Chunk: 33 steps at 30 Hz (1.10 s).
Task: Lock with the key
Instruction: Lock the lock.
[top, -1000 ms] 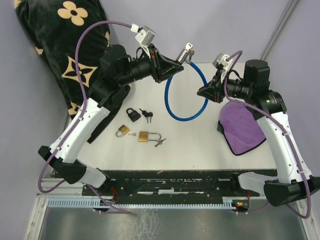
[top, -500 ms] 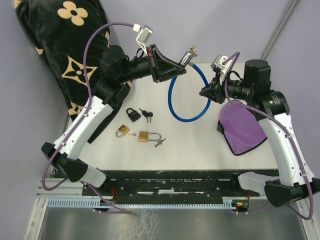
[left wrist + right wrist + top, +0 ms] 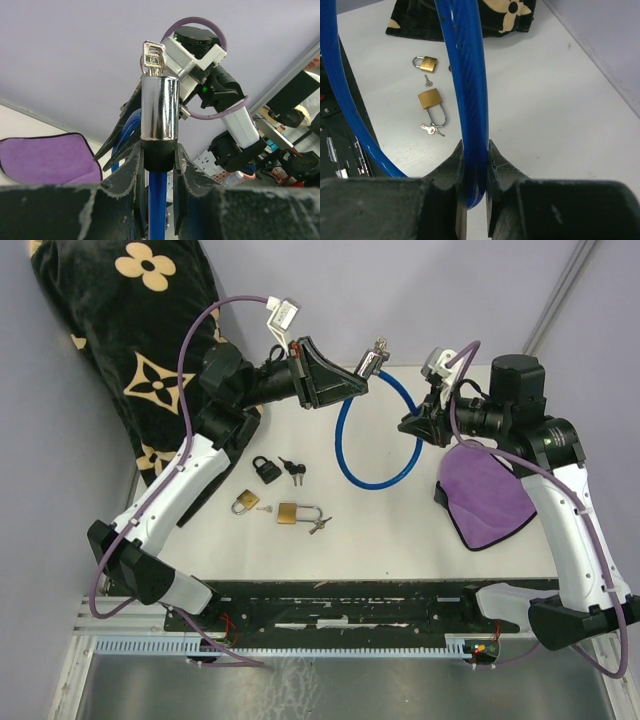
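A blue cable lock [image 3: 372, 468] hangs in a loop above the white table. Its chrome lock cylinder [image 3: 159, 107] stands upright with a silver key [image 3: 154, 59] in its top end. My left gripper [image 3: 358, 380] is shut on the black collar just below the cylinder [image 3: 159, 152]. My right gripper [image 3: 408, 424] is shut on the blue cable [image 3: 468, 105] on the loop's right side, holding it off the table. In the top view the cylinder [image 3: 372, 361] and key [image 3: 381, 343] sit between the two grippers.
Three padlocks lie on the table's left part: a black one [image 3: 265, 469], a small brass one [image 3: 245, 503] and a larger brass one [image 3: 293, 513], each with keys beside it. A purple cloth [image 3: 485, 498] lies at right. A black patterned bag [image 3: 120, 330] stands at back left.
My left gripper has tilted and drawn the cylinder slightly toward the front, the key end turning more upright. The right gripper has stayed in place on the cable.
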Each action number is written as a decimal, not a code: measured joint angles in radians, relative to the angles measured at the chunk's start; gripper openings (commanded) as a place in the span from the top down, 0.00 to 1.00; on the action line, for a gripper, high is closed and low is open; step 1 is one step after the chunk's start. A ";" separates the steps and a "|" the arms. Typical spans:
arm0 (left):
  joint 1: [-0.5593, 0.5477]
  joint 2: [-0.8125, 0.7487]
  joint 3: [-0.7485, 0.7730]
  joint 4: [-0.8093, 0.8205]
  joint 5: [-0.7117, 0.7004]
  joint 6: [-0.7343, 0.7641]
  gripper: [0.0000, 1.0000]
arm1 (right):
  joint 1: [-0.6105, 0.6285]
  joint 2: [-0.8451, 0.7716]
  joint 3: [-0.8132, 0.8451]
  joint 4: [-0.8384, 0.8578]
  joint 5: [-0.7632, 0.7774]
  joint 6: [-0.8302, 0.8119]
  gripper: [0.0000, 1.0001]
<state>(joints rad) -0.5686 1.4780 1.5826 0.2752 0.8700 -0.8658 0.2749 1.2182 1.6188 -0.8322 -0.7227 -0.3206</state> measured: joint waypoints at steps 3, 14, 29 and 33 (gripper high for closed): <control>0.000 0.002 -0.014 0.059 0.005 -0.041 0.97 | 0.022 0.014 0.006 -0.009 -0.012 -0.008 0.98; 0.003 0.059 0.010 0.117 0.048 -0.117 0.97 | 0.087 0.048 0.049 -0.118 0.047 -0.082 0.98; 0.035 0.055 0.128 -0.315 0.053 0.183 0.79 | 0.036 0.020 -0.082 0.035 0.010 0.099 0.98; 0.065 0.019 0.050 -0.246 0.054 0.147 0.68 | 0.014 0.018 -0.174 0.215 -0.065 0.255 0.98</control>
<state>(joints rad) -0.5034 1.4975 1.6325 0.0296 0.9241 -0.7189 0.2890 1.2362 1.4452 -0.6174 -0.7879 -0.0654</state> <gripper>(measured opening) 0.269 0.197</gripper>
